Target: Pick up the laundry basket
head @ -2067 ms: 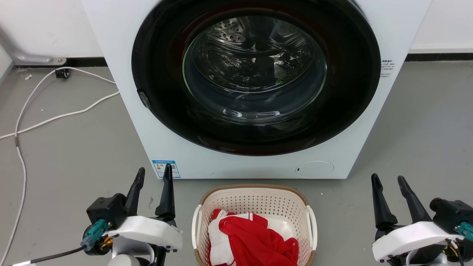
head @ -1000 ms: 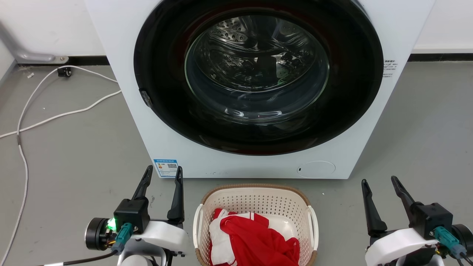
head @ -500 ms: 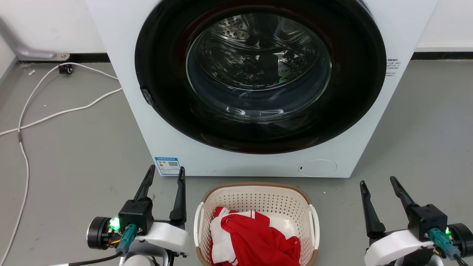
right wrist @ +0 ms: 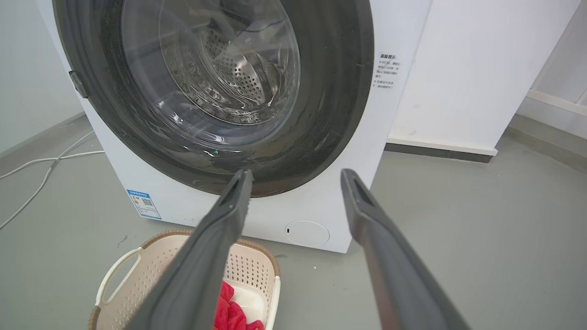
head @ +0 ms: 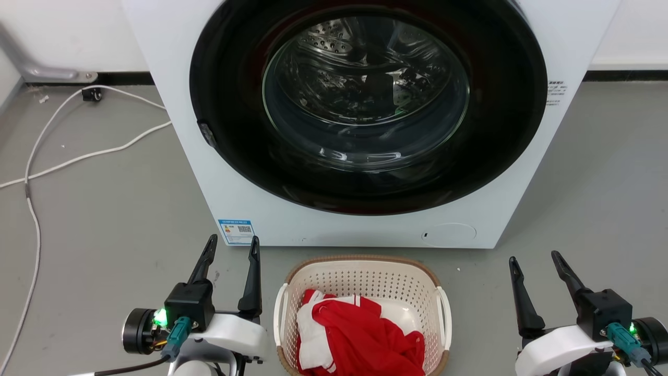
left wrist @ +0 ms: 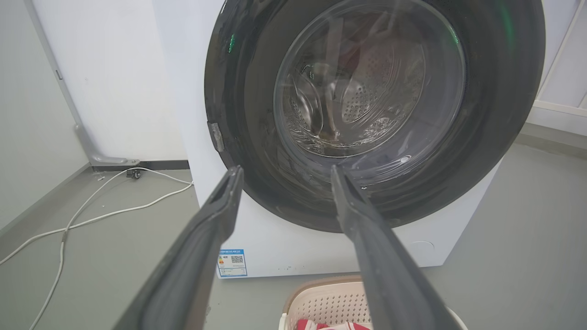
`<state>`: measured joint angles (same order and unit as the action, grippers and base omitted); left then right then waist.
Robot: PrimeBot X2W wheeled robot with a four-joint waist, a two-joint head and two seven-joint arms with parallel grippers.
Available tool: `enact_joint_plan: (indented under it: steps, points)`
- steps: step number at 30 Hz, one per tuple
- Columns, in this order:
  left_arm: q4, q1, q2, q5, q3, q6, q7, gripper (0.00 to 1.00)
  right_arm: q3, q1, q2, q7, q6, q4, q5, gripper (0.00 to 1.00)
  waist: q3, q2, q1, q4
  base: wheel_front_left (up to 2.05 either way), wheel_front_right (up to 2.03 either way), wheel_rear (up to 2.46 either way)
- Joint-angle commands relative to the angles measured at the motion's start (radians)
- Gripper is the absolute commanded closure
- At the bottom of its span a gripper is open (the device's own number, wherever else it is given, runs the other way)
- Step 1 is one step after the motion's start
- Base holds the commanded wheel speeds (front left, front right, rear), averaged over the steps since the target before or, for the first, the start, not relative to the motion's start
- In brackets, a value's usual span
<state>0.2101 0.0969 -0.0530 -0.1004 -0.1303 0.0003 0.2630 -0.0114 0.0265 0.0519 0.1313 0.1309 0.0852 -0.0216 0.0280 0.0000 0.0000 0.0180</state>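
The laundry basket (head: 360,284) is cream with perforated walls, a brown rim and white side handles. It stands on the grey floor in front of the washing machine, holding red and white clothes (head: 360,339). My left gripper (head: 233,245) is open, just left of the basket, fingers pointing at the machine. To the basket's right, further off, my right gripper (head: 533,257) is open too. The left wrist view catches the basket (left wrist: 321,302) at the bottom edge below the open left gripper (left wrist: 284,170). In the right wrist view the basket (right wrist: 137,279) lies lower left of the open right gripper (right wrist: 296,174).
A white front-loading washing machine (head: 365,224) with a shut round glass door (head: 365,94) stands close behind the basket. White cables (head: 78,156) trail over the floor at the left. A white wall with a dark skirting runs behind.
Both grippers turned at the wrist and shifted slightly inward toward the basket. The head camera has tilted a little, so the basket sits slightly higher in the picture.
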Motion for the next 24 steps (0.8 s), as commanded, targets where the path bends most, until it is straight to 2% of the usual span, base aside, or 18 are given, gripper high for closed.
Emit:
enact_joint_plan:
  steps: [1, 7, 12, 24]
  points:
    - [0.001, 0.011, 0.000, 0.000, 0.002, 0.003, 0.003, 0.00, -0.002, 0.002, -0.003, -0.003, 0.000, 0.002, 0.002, 0.00, 0.008, 0.0000, 0.0000, 0.000, 0.00, 0.00, 0.00]
    - [0.034, 0.038, 0.001, -0.012, 0.003, -0.008, 0.003, 0.00, -0.001, -0.028, -0.003, -0.013, 0.000, 0.029, 0.013, 0.00, 0.067, 0.0000, 0.0000, 0.004, 0.00, 0.00, 0.00]
    - [0.106, 0.083, 0.002, -0.040, 0.005, -0.020, 0.003, 0.00, 0.009, -0.075, -0.003, -0.031, 0.000, 0.072, 0.025, 0.00, 0.164, 0.0000, 0.0000, 0.001, 0.00, 0.00, 0.00]
    - [0.447, 0.285, -0.007, -0.112, 0.012, -0.065, -0.014, 0.00, 0.052, -0.265, -0.002, -0.077, 0.000, 0.313, 0.079, 0.00, 0.409, 0.0000, 0.0000, -0.022, 0.00, 0.00, 0.00]
